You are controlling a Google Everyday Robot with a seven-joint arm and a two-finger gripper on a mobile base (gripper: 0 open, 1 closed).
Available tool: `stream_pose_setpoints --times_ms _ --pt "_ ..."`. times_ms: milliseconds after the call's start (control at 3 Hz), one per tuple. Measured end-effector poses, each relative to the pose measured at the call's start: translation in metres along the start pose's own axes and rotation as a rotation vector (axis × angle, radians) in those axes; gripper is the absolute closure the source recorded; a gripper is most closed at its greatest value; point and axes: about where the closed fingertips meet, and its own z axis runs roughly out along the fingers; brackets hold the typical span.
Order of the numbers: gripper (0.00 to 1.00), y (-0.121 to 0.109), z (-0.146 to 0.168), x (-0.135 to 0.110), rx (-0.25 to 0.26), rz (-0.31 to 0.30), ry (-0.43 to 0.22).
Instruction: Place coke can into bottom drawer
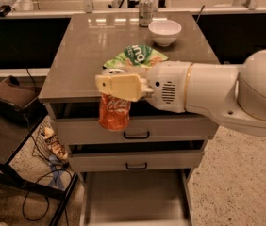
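The carry step is in hand: the gripper [110, 84] hangs just left of the frame's centre, in front of the cabinet's front edge, with its fingers clamped on the coke can [114, 113]. The can is held upright in the air, its lower body showing against the top drawer [170, 132] front, well above where it has to go. The bottom drawer [135, 199] stands pulled out at the bottom centre of the frame, its grey floor bare, below the shut middle drawer [137, 160]. To my judgement the next move calls for a descent past both upper drawer fronts, with the can kept clear of their black handles, until it stands over the open tray and low enough to be released without toppling. On the cabinet top [81, 46] sit a green chip bag [135, 55], a white bowl [165, 32] and, at the upper centre, a silver-grey can [145, 9], none of them in the way. Several things are hidden. The near finger [121, 86] covers the can's upper band, and the far finger is behind it. The wrist [170, 92] hides the bag's near end. The lower frame edge cuts off the drawer's front, so its full reach cannot be judged.
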Motion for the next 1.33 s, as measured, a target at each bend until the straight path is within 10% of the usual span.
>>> stream_pose_setpoints --times_ms 667,1333 --pt "1.0 -0.005 0.006 0.017 -0.012 0.01 -0.017" --pt "1.0 -0.058 -0.015 0.144 -0.056 -0.089 -0.053"
